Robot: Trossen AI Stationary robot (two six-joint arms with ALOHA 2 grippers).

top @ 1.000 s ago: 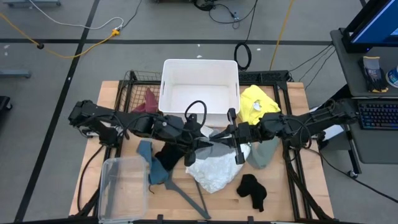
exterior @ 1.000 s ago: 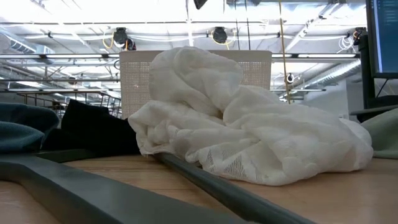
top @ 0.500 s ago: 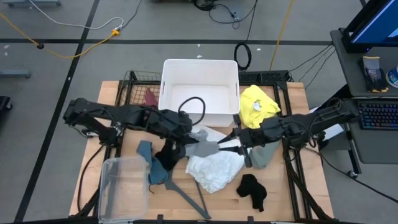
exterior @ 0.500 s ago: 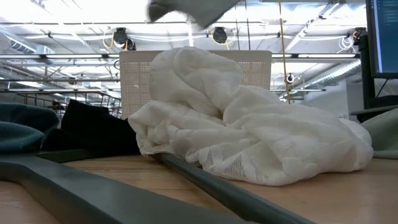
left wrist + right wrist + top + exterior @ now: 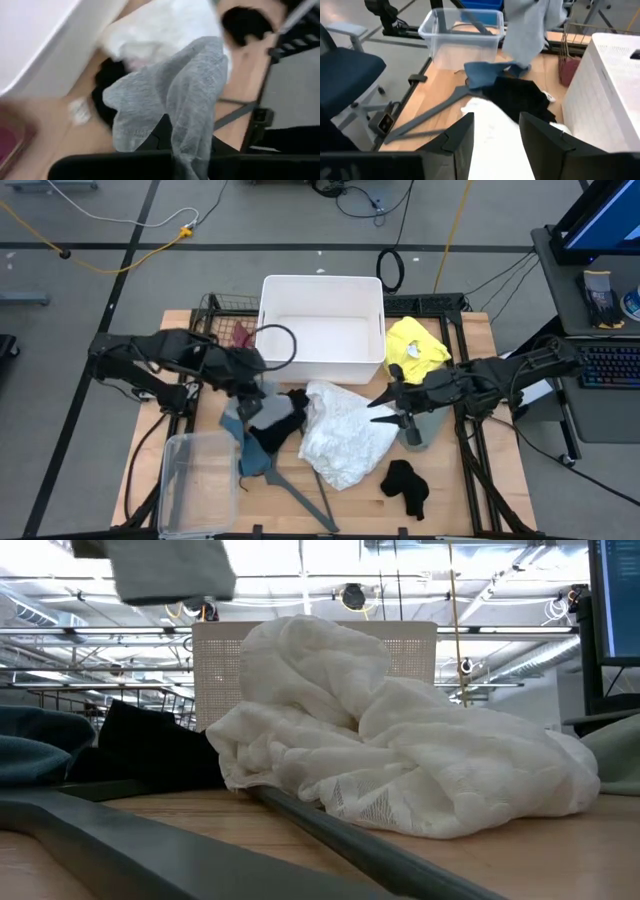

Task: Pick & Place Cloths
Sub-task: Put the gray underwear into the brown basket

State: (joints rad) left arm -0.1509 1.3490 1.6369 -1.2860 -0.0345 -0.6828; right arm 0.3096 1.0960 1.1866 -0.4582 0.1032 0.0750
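Observation:
My left gripper [image 5: 250, 388] is shut on the light grey cloth [image 5: 525, 30], which hangs over the table's left half above the teal cloth [image 5: 240, 442] and a black cloth [image 5: 278, 420]. My right gripper [image 5: 495, 125] is open and holds nothing. It hovers at the right edge of the lacy white cloth [image 5: 345, 435], which lies crumpled mid-table. The yellow cloth [image 5: 415, 348] lies right of the white bin [image 5: 322, 290]. The maroon cloth [image 5: 238, 338] sits left of the bin. A second black cloth [image 5: 405, 485] lies near the front edge. My left gripper holds the light grey cloth [image 5: 175, 90] from above. The fabric drapes over the fingers and hides where they meet it. The cloth is lifted clear of the table and hangs slack below the gripper [image 5: 170, 570].
A clear plastic tub [image 5: 195, 480] stands at the near left corner. A grey plastic hanger [image 5: 300, 492] lies beside it, partly under the cloths. A pale green cloth [image 5: 425, 430] lies under the right arm. A wire rack runs along the far edge behind the bin.
My left gripper has swung from the table's middle toward its left edge. It has carried the light grey cloth away from the white cloth until it hangs clear. My right gripper has drawn back a little toward the right. The white cloth has stayed put.

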